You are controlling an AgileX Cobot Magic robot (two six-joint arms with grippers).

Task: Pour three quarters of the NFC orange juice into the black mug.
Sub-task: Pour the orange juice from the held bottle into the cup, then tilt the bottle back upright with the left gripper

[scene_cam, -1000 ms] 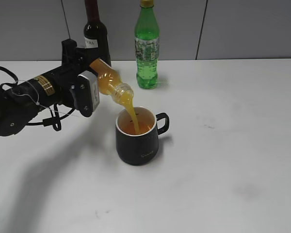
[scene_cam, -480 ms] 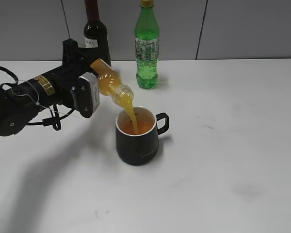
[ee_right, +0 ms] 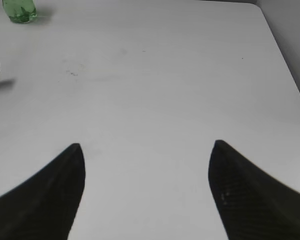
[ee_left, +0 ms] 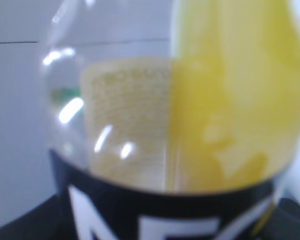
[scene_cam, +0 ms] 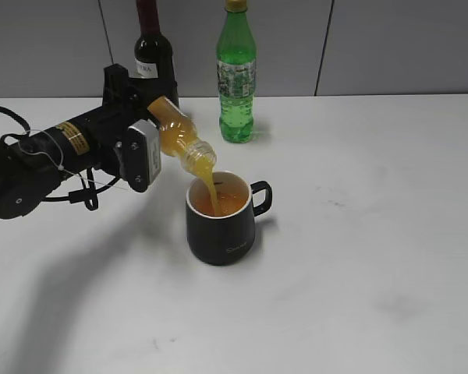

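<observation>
Right tool [ee_right: 146,150]: fingers spread wide and empty above bare white table [ee_right: 165,90], well apart from the pour; it took no part in this step.

Black mug [scene_cam: 221,226]: stood upright on the table nearest the exterior camera, squat and matte, white inside, loop handle to the right, a small pale logo low on its wall. Orange liquid already showed inside, seemingly well up the wall.

Pour: a thin orange stream fell from the bottle mouth into the left part of the mug opening, clear of the rim.

NFC orange juice [scene_cam: 179,136]: bottle tipped mouth-down to the right, its ribbed neck just above the mug's left rim. In the left wrist view [ee_left: 225,100] the cloudy yellow-orange liquid filled only one side of the clear body, the rest looking empty, above a black band with white lettering.

Left tool [scene_cam: 136,148]: clenched on the juice bottle's lower body, holding it at the slant.

Doing it well: judged from the level, much had left the bottle, so the tilt should be eased back soon, slowly, keeping the mouth over the opening until the stream stops.

Behind: a green soda bottle [scene_cam: 236,78] and a dark wine bottle [scene_cam: 152,51] stood upright by the wall, apart from the pour.
</observation>
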